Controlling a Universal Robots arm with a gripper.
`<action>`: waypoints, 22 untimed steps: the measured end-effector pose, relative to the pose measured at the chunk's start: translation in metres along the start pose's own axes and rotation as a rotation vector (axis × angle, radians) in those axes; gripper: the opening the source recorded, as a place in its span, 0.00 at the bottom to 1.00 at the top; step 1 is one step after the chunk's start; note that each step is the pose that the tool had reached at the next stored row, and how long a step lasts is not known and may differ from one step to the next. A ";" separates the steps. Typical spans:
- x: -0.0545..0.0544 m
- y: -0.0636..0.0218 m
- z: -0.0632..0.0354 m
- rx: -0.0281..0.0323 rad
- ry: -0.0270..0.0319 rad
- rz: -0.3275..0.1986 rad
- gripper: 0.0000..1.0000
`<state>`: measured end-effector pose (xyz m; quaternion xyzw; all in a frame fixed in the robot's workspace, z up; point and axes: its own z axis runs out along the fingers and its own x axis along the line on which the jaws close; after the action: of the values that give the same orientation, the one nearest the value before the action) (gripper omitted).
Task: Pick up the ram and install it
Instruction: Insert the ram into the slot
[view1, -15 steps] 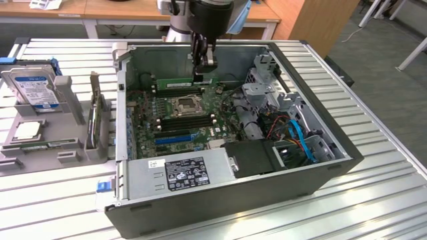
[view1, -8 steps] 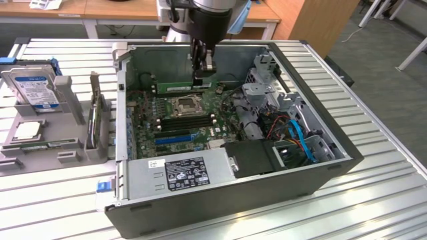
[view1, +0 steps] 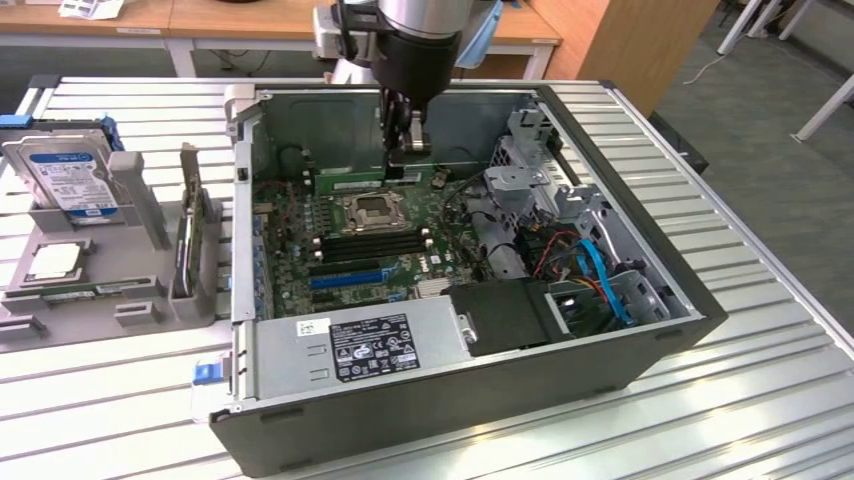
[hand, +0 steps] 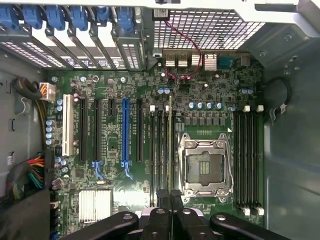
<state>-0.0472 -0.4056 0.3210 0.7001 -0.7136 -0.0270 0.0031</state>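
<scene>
An open computer case (view1: 627, 370) lies on its side on the slatted metal worktop (view1: 747, 400), taking up the middle of it and reaching toward the edge at the exterior view's right. The arm comes down into the case from above, and the end effector (view1: 406, 152) has its fingers drawn narrow and clamped on the ram (view1: 363, 184). In the exterior view the ram is a thin green strip just under the fingertips, lying level and running lengthwise toward the exterior view's left, seen against the case's far wall. In the wrist view the end effector (hand: 170, 199) grips one end of the ram (hand: 170, 145), which is seen edge-on as a thin pale line. It runs parallel to the dark memory slots (hand: 159, 150) and sits just beside the processor socket (hand: 206, 167), between the socket and those slots. Whether it touches a slot or hangs above the motherboard (hand: 215, 107) cannot be told. A second bank of memory slots (hand: 247, 160) sits on the other side of the socket, and a blue slot (hand: 125, 132) stands among the longer card slots. Inside the case a power supply (view1: 374, 345) with a dark label fills the near side, with blue cables (view1: 607, 285) beside it. By the worktop edge at the exterior view's left stands a grey holder (view1: 134, 200) with a hard drive (view1: 60, 170) upright in it, and an expansion card (view1: 190, 235) stands on edge in the holder's end nearest the case.
</scene>
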 end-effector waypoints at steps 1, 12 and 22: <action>0.000 0.0000 0.0011 0.0000 0.0000 0.000 0.12; 0.000 -0.0005 0.0119 0.0000 0.0000 0.000 0.12; 0.001 -0.0009 0.0213 0.0000 0.0000 0.000 0.12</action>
<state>-0.0472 -0.4056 0.2997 0.7001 -0.7136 -0.0270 0.0031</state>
